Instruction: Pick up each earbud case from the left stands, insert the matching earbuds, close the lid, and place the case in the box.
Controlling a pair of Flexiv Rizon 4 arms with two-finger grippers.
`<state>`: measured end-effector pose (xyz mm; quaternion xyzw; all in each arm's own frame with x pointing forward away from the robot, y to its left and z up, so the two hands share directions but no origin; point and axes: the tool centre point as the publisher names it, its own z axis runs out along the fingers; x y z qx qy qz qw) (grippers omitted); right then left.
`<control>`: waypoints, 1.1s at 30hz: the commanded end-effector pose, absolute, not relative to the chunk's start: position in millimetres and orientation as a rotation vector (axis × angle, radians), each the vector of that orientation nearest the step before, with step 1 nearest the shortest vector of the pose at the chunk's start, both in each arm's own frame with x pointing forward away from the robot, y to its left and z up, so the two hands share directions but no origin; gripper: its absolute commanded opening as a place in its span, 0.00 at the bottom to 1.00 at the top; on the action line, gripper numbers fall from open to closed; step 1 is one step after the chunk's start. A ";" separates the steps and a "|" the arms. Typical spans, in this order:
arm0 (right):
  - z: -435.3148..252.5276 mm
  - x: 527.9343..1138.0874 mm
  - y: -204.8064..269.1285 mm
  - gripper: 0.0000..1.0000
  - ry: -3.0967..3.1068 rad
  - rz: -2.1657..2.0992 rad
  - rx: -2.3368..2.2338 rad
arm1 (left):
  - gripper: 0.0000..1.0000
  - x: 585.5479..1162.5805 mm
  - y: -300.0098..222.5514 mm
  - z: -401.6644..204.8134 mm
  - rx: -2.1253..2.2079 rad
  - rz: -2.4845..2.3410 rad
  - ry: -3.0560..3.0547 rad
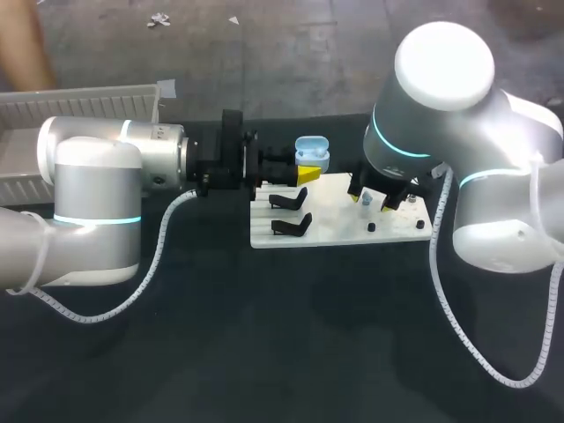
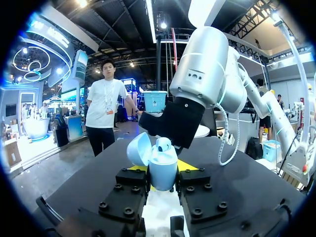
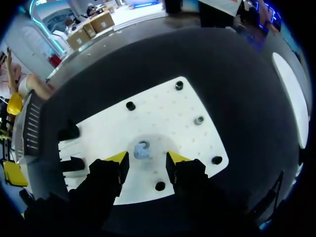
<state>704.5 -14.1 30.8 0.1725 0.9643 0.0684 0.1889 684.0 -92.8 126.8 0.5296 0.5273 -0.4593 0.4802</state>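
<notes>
In our left wrist view the open earbud case (image 2: 162,168) covers most of the left gripper's (image 2: 163,174) yellow tips; only 2 slivers show beside it. From the head view the earbud (image 3: 142,149) is small but can be made out beneath the right gripper (image 1: 374,201). The ribbed box (image 1: 88,106) runs off the edge and behind our left arm (image 1: 97,176). The black pegs (image 1: 371,227) on the white board (image 1: 344,233) are small but plain to see.

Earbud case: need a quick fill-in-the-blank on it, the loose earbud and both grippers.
1. The left gripper is shut on the earbud case, whose lid stands ____.
2. The right gripper hangs open over a loose earbud that lies on the ____ board.
3. Case and earbud are both light ____.
Missing words: open; white; blue.
</notes>
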 end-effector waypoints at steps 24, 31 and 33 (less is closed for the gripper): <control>28.2 709.5 -9.3 0.46 2.717 0.197 0.483 | 0.00 674.5 -72.3 148.5 1.287 -1.102 1.244; 26.7 709.7 -8.8 0.45 2.722 0.196 0.485 | 0.00 674.2 -71.2 147.6 1.288 -1.102 1.252; 26.5 709.8 -9.3 0.44 2.721 0.195 0.489 | 0.00 674.2 -71.2 147.6 1.288 -1.102 1.252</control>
